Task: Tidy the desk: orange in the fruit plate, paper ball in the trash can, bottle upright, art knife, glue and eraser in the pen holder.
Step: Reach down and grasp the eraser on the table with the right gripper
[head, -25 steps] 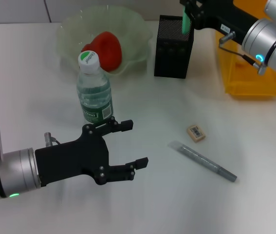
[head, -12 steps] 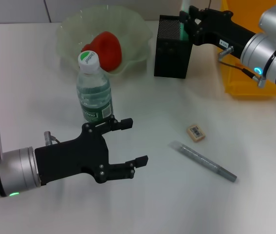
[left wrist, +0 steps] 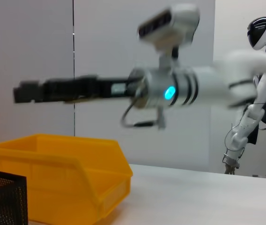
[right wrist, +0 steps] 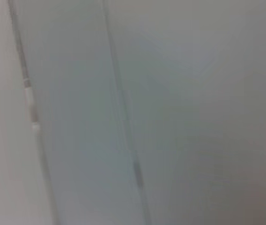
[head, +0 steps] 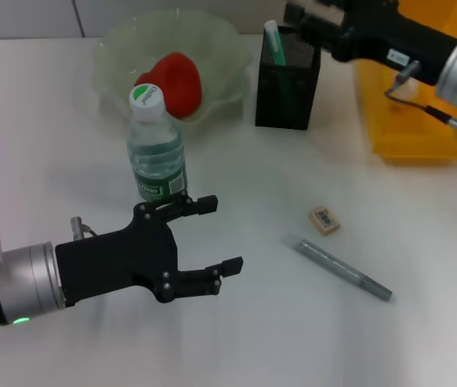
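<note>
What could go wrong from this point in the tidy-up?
The glue stick stands leaning in the pen holder with the right gripper close above it; a low sweep might clip it or tip the holder. The left gripper, open, sits right beside the upright bottle, so a careless move may topple it. The eraser is tiny and lies near the grey art knife; grasping one could nudge the other.

white desk | grey wall | white humanoid robot in background
</note>
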